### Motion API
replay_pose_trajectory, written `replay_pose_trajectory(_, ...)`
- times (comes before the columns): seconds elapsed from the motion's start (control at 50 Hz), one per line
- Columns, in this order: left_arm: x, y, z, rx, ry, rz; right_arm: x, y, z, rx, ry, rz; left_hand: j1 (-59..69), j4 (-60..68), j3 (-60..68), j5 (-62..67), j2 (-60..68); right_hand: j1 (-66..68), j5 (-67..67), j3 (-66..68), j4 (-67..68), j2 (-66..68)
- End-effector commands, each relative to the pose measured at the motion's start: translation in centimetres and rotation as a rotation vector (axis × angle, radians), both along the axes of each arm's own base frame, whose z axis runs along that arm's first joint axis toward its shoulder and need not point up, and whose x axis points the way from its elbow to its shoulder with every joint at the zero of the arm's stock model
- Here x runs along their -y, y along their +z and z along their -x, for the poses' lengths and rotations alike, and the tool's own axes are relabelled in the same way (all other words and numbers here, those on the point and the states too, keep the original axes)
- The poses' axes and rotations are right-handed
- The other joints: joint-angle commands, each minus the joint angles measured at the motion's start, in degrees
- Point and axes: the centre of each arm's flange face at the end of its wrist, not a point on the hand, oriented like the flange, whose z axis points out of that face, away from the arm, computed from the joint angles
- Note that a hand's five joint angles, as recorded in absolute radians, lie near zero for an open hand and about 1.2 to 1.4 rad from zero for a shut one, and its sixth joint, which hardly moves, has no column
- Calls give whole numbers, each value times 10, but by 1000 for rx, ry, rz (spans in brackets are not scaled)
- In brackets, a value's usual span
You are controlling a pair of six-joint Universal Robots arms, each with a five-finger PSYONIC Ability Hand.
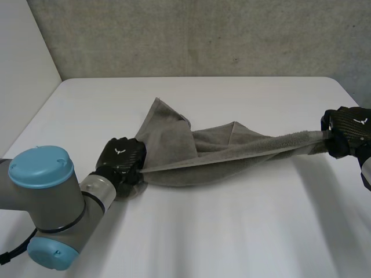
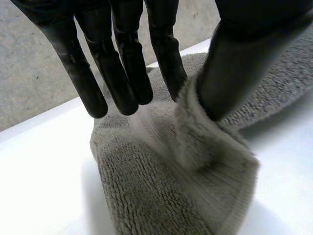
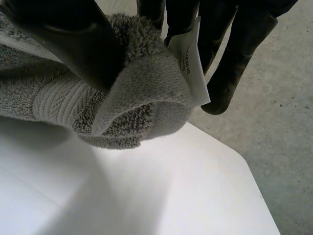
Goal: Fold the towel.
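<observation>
Tabletop (image 1: 243, 231), white and smooth with a rounded far corner, stands before a rough grey wall (image 1: 203, 35). It carries a grey terry towel (image 1: 191, 150) stretched across its middle between two robot hands. The cloth lies bunched and partly doubled over near the left side, one pointed flap lying flat toward the wall. From there it narrows into a taut, raised band running to the right edge of the table.

The left arm (image 1: 46, 202), grey with light-blue caps, reaches in from the near left. Its black left hand (image 1: 120, 159) sits at the towel's near-left end. From the wrist, its fingers (image 2: 122, 58) hang nearly straight while the thumb (image 2: 234, 63) presses a thick roll of looped pile against them, so the towel (image 2: 161, 196) is pinched there. A flat ribbed band crosses the cloth beside that grip.

The right hand (image 1: 348, 130) holds the opposite end at the table's right edge. Its thumb (image 3: 73, 44) clamps a folded corner of the towel (image 3: 146, 98) against the fingers (image 3: 234, 58). A small white printed label (image 3: 188, 63) sticks out beside them.
</observation>
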Motion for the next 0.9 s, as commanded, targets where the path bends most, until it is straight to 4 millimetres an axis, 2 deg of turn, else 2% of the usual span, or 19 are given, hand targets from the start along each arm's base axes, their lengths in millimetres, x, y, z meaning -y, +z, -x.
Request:
replay_pose_trajectory(0.02, -10, 9, -2, 22, -15, -42, -4, 5, -3, 64, 10, -3, 175, 169, 172, 178, 169, 38, 34, 44, 28, 35)
replay_pose_trajectory(0.16, 0, 37, -4, 15, -1, -22, -2, 26, -6, 60, 21, 42, 208, 202, 205, 210, 202, 38, 34, 44, 28, 35)
replay_pose_trajectory(0.2, 6, 52, -5, 3, 9, 8, -6, 51, -13, 60, 54, 46, 208, 202, 205, 210, 202, 38, 34, 44, 28, 35)
replay_pose_trajectory(0.24, 24, 98, -20, -38, 69, 100, -10, 68, -20, 62, 89, 48, 208, 202, 205, 210, 202, 38, 34, 44, 28, 35)
replay_pose_trajectory(0.3, 31, 128, -28, -63, 101, 162, -14, 104, -26, 59, 135, 84, 208, 202, 205, 210, 202, 38, 34, 44, 28, 35)
replay_pose_trajectory(0.32, 35, 157, -34, -88, 119, 223, -14, 104, -26, 59, 135, 84, 208, 202, 205, 210, 202, 38, 34, 44, 28, 35)
replay_pose_trajectory(0.34, 36, 182, -37, -111, 133, 278, -15, 126, -26, 55, 145, 116, 208, 202, 205, 210, 202, 38, 34, 44, 28, 35)
replay_pose_trajectory(0.36, 36, 183, -37, -111, 133, 279, -17, 148, -27, 47, 151, 141, 208, 202, 205, 210, 202, 38, 34, 44, 28, 35)
replay_pose_trajectory(0.4, 34, 237, -41, -158, 140, 405, -18, 168, -27, 37, 157, 159, 208, 202, 205, 210, 202, 38, 34, 44, 28, 35)
replay_pose_trajectory(0.42, 34, 237, -41, -159, 140, 405, -18, 168, -27, 36, 158, 159, 208, 202, 205, 210, 202, 38, 34, 44, 28, 35)
replay_pose_trajectory(0.44, 34, 237, -41, -159, 140, 405, -21, 191, -26, 22, 157, 186, 208, 202, 205, 210, 202, 38, 34, 44, 28, 35)
replay_pose_trajectory(0.5, 21, 309, -48, -225, 145, 565, -22, 213, -25, 11, 152, 216, 208, 202, 205, 210, 202, 38, 34, 44, 28, 35)
replay_pose_trajectory(0.56, 19, 329, -49, -246, 140, 614, -14, 252, -25, -9, 149, 248, 208, 202, 205, 210, 202, 38, 34, 44, 28, 35)
replay_pose_trajectory(0.68, 31, 328, -51, -236, 134, 616, 5, 251, -30, -14, 159, 197, 208, 202, 205, 210, 202, 38, 34, 44, 28, 35)
replay_pose_trajectory(0.74, 59, 298, -49, -201, 133, 536, 18, 236, -44, -10, 198, 145, 208, 202, 205, 210, 202, 38, 34, 44, 28, 35)
replay_pose_trajectory(0.78, 85, 257, -42, -163, 119, 429, 23, 224, -55, -11, 224, 116, 208, 202, 205, 210, 202, 38, 34, 44, 28, 35)
replay_pose_trajectory(0.8, 85, 257, -42, -163, 119, 428, 27, 213, -66, -19, 247, 92, 208, 202, 205, 210, 202, 38, 34, 44, 28, 35)
replay_pose_trajectory(0.84, 111, 210, -36, -123, 118, 316, 32, 200, -75, -36, 256, 69, 208, 202, 205, 210, 202, 38, 34, 44, 28, 35)
replay_pose_trajectory(0.9, 121, 189, -34, -109, 119, 269, 42, 170, -94, -69, 272, 23, 208, 202, 205, 210, 202, 38, 34, 44, 28, 35)
